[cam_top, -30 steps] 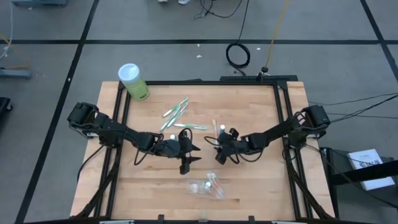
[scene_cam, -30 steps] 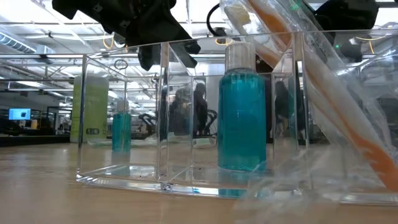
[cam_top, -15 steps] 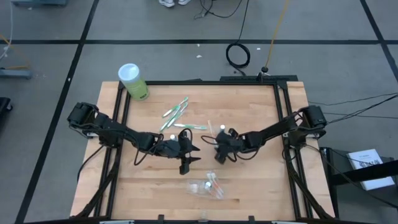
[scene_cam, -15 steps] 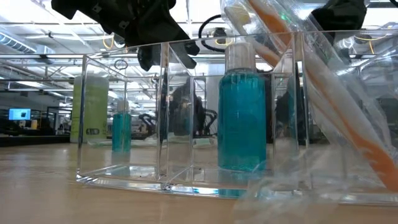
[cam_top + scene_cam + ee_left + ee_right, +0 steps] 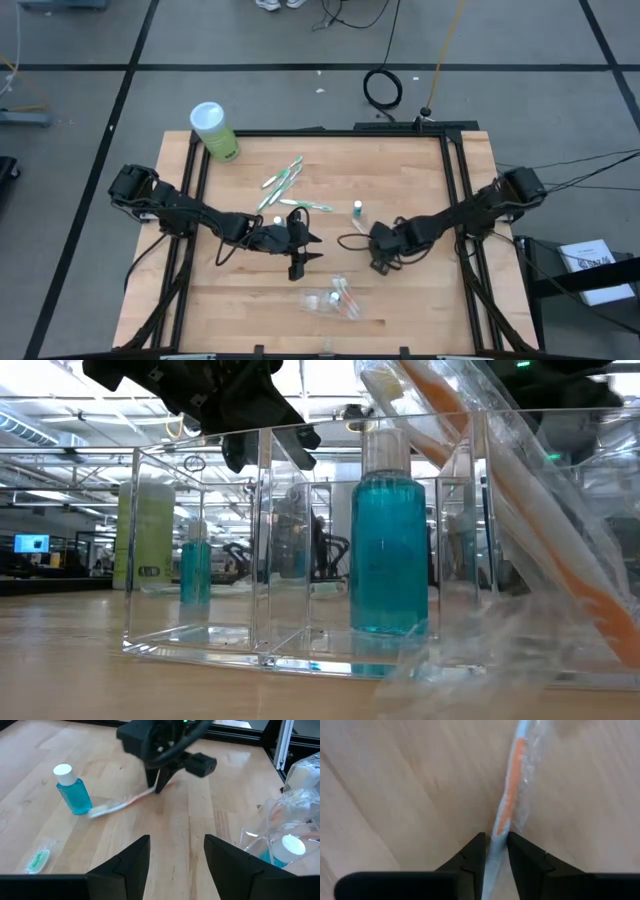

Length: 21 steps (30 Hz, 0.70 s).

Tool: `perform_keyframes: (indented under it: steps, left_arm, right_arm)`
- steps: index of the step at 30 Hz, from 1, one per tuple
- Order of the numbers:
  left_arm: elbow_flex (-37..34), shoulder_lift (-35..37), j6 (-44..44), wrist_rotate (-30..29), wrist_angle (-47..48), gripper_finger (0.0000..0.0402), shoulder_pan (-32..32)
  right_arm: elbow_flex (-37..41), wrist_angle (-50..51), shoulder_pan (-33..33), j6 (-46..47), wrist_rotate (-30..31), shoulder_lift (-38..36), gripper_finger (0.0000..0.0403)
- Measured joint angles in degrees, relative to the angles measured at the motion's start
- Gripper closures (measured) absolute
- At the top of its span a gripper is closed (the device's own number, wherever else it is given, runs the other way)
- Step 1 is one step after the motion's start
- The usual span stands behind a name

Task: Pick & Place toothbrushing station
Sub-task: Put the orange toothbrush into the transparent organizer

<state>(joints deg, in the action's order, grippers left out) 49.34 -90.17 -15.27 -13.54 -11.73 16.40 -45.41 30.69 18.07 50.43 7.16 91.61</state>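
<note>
My right gripper is shut on a pink-white toothbrush in a clear wrapper, near the table's middle. A small blue tube with a white cap stands upright just beyond it. My left gripper hangs open and empty to its left, above the table. Green-white toothbrushes lie flat farther back. At the near edge stands a clear plastic holder. The low view shows a blue tube and an orange wrapped toothbrush inside it. My right gripper pinches the wrapped toothbrush near its handle end between its two fingers, which lie across it. In the left wrist view the fingers come from above, pointing down. The brush slants down from them, its head end low beside the blue tube.
A tall light-green canister stands at the far left corner. Black rails run along the table's sides. Bare wood lies at the near left. A green brush head lies close to my left gripper.
My right gripper has gone toward the table's near and right edges and closed on the pink-white toothbrush. The blue tube, earlier half hidden by the gripper, now stands in plain view. My left gripper has kept still.
</note>
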Motion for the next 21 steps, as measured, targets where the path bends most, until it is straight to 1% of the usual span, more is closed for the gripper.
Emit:
perform_keyframes:
  steps: [7,13,17,21]
  left_arm:
    - [0.00,0.00,0.09,0.04,-0.02,0.0206,0.00]
    - [0.00,0.00,0.09,0.04,-0.07,0.0206,0.00]
    - [0.00,0.00,0.09,0.06,-0.08,0.0206,0.00]
    - [0.02,0.00,0.07,0.07,-0.09,0.0206,0.00]
  right_arm:
    - [0.27,5.23,6.21,5.79,-0.74,-5.25,0.0352]
    - [0.35,6.41,10.41,8.92,-0.75,-6.89,0.0352]
    - [1.14,5.37,11.93,8.96,-0.16,-6.94,0.0345]
    - [2.47,5.09,12.66,9.22,0.12,-7.11,0.0316]
